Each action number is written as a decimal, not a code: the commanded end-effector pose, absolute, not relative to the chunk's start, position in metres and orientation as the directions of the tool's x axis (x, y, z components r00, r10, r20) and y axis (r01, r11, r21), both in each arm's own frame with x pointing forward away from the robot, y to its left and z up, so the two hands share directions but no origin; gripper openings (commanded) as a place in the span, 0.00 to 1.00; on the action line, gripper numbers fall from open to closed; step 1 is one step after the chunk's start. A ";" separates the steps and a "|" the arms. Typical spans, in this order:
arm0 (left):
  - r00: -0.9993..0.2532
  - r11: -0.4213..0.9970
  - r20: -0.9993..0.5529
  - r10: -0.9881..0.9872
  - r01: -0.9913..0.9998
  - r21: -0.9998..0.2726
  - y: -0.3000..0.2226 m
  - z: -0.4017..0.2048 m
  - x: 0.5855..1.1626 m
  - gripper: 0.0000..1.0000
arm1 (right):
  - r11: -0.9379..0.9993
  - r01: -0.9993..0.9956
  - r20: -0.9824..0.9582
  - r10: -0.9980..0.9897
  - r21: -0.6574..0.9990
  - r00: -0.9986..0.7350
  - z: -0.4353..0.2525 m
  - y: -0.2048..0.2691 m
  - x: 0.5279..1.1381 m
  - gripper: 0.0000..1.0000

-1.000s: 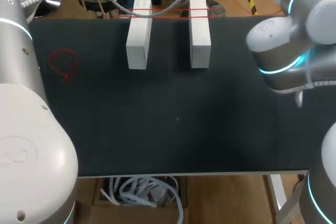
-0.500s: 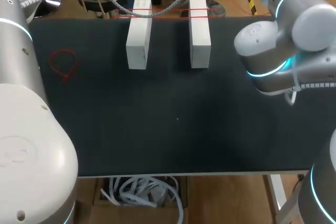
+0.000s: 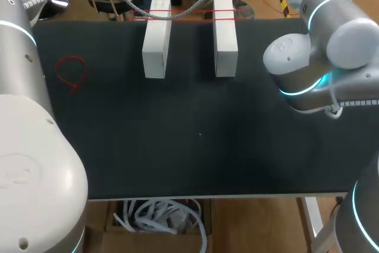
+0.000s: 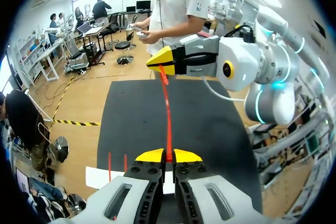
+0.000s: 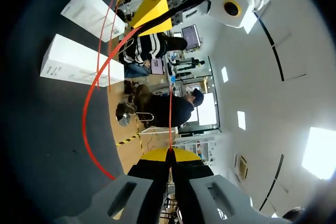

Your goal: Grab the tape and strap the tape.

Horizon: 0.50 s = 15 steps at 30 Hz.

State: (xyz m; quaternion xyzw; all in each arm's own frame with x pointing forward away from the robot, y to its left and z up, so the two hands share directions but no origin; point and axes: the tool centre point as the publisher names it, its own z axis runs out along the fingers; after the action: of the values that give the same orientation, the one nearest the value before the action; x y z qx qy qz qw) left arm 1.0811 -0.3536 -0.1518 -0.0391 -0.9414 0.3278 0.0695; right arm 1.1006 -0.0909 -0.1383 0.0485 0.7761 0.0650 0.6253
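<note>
A thin red tape band point(image 4: 168, 114) hangs slack in the air between my two grippers. In the left wrist view my left gripper point(image 4: 168, 156) is shut on its near end. My right gripper point(image 4: 160, 62) pinches the far end above the black table. The right wrist view shows the right gripper point(image 5: 169, 154) shut on the band point(image 5: 86, 114), which runs in a straight strand and a curved one to the left gripper point(image 5: 137, 22). Two white blocks point(image 3: 157, 37) point(image 3: 225, 34) lie side by side at the table's far edge. In the head view only the right gripper is hidden.
Red bands point(image 3: 183, 15) cross the far ends of both white blocks. A loose red loop point(image 3: 72, 72) lies on the black table point(image 3: 201, 134) at the left. My right arm's big joint point(image 3: 302, 63) hangs over the table's right side.
My right arm has swung a little to the left and toward the near edge. The left arm, the blocks and the loose loop have stayed put.
</note>
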 end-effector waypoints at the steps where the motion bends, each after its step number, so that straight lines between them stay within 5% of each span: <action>1: -0.987 0.785 0.107 0.119 0.028 -0.619 -0.354 -0.151 1.081 0.00 | 0.988 0.023 -0.966 0.154 0.153 -0.208 -0.141 -0.082 1.103 0.00; 15: -0.987 0.785 0.107 0.119 0.028 -0.619 -0.354 -0.151 1.081 0.00 | 0.989 0.065 -0.970 0.144 0.134 -0.197 -0.143 -0.063 1.100 0.00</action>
State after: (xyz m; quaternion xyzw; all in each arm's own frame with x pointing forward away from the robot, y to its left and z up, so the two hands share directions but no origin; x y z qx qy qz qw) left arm 1.0812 -0.3536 -0.1518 -0.0391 -0.9414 0.3279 0.0695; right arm 1.0983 -0.0697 -0.1424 0.0539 0.7741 0.0489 0.6289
